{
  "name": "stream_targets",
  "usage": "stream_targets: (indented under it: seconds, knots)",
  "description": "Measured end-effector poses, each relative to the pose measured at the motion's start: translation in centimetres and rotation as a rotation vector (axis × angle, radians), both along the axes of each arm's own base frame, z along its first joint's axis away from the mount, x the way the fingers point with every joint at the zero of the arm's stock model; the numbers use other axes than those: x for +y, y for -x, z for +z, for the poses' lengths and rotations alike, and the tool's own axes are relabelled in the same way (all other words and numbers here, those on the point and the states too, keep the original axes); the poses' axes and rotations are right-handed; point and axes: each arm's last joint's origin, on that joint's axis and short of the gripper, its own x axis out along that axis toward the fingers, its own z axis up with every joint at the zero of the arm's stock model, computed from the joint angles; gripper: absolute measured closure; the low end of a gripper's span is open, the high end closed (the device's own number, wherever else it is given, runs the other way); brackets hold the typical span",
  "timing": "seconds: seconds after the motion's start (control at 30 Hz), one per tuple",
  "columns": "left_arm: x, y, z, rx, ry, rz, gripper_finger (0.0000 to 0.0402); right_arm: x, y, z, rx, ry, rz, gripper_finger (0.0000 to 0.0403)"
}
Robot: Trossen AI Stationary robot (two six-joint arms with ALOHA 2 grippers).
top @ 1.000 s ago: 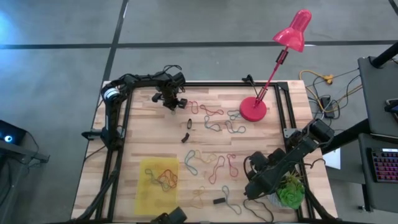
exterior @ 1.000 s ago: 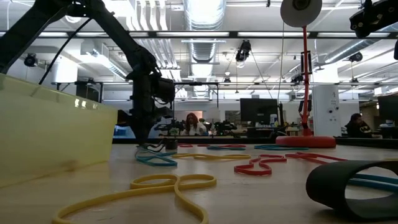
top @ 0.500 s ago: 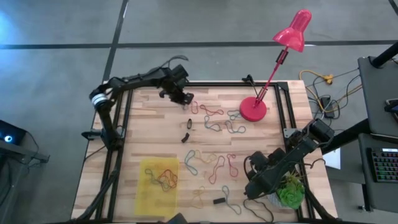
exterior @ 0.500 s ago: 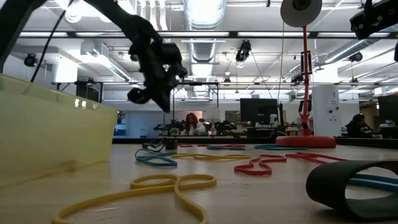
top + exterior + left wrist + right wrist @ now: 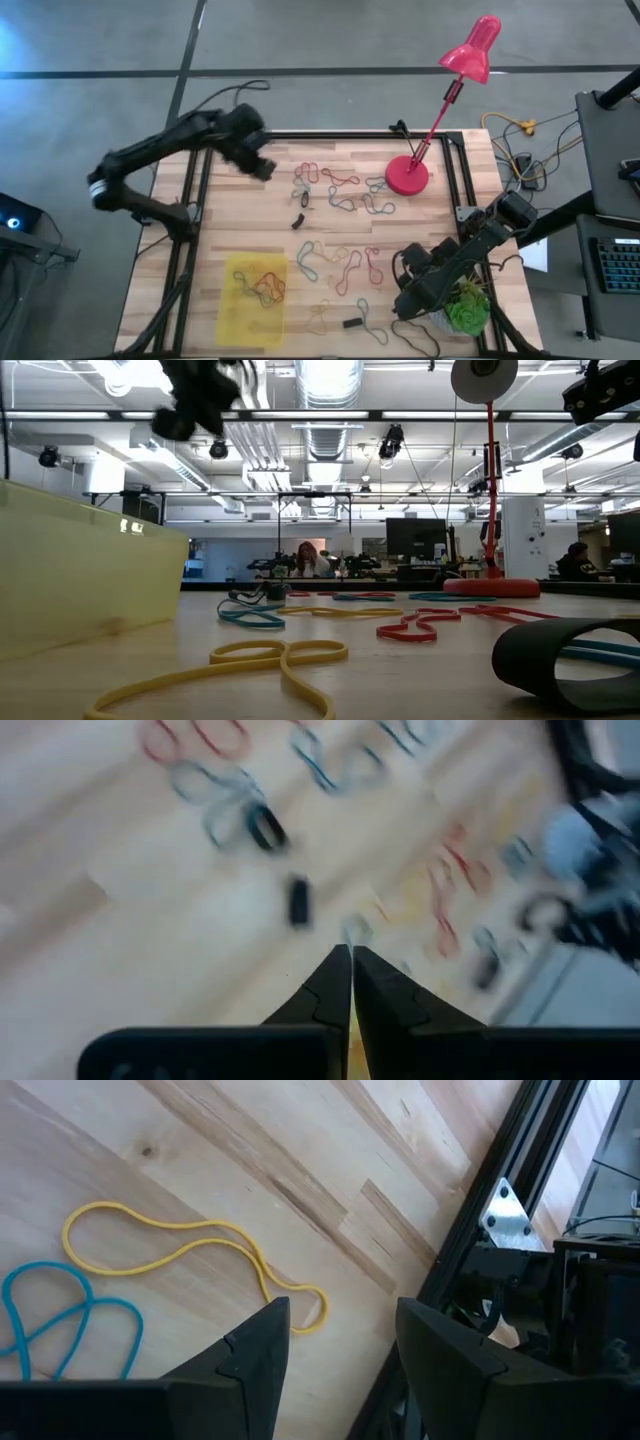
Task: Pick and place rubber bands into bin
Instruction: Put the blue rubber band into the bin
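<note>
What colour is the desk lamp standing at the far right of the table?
Bright pink, shade, stem and round base alike: the desk lamp shows best in the high view.

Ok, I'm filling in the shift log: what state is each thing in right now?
left gripper: shut, raised above the table's far left corner.
right gripper: open, empty, low over the table.
bin: holds a few bands.
rubber bands: most lie loose on the table.
lamp: upright.

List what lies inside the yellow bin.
Inside the bin lie a few tangled rubber bands, red and dark ones, bunched toward one end. Nothing covers them from above; their exact number is unclear.
</note>
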Motion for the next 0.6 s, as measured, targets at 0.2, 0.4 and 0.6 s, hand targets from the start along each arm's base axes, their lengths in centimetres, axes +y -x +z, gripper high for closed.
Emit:
stream_targets:
  seconds: [0.2,0.4,0.6]
  knots:
    - [-3.6,3.0,1.3,-0.020,-0.051,0.038,0.0401,-0.5,-0.5,0.0,-0.023,0.030,0.016,0.0232]
    - [-2.7,0.9,-1.2,-0.033,-0.145,0.001,0.0402,-1.7,-1.4,0.1,0.015,0.005,0.035,0.0232]
    - [-1.7,-3.4,-5.8,0.076,-0.304,-0.347,0.0383,-1.8,-2.4,0.9,-0.017,-0.029,0.013,0.0232]
